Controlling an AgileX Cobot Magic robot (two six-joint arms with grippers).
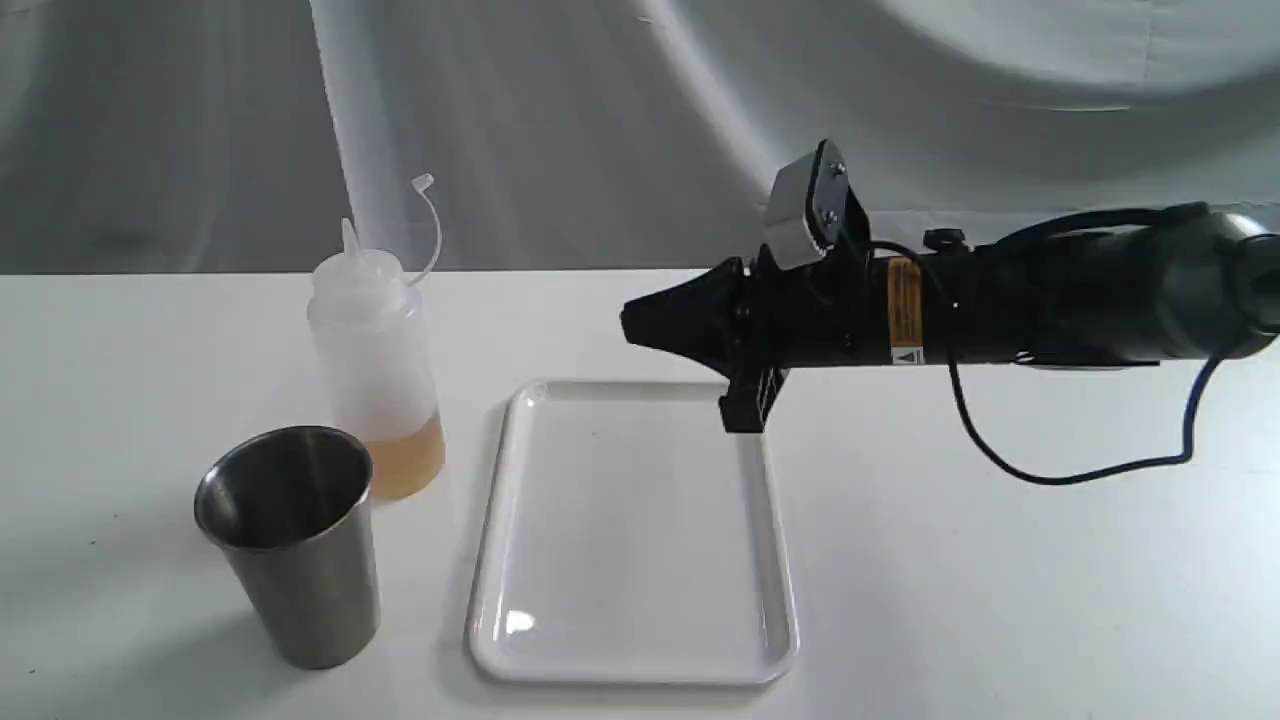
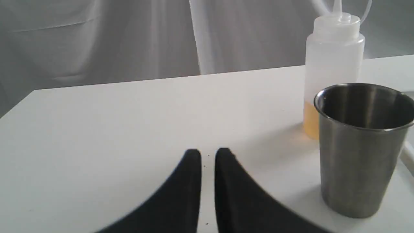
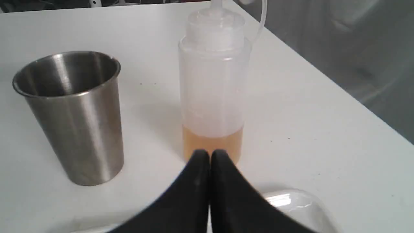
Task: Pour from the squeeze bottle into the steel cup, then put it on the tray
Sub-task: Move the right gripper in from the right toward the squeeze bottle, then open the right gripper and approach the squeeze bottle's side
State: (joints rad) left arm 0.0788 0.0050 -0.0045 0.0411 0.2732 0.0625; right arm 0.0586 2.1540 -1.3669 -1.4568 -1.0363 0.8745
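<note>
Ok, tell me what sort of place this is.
Probably a robot test bench, not a kitchen: a plain white table, a grey cloth backdrop behind it, and a black robot arm over a tray, with a bottle and cup set out.

Exterior camera looks down at an angle across the whole tabletop. My left wrist camera sits low and close, my right closer still, and all three share the steel cup and squeeze bottle.
</note>
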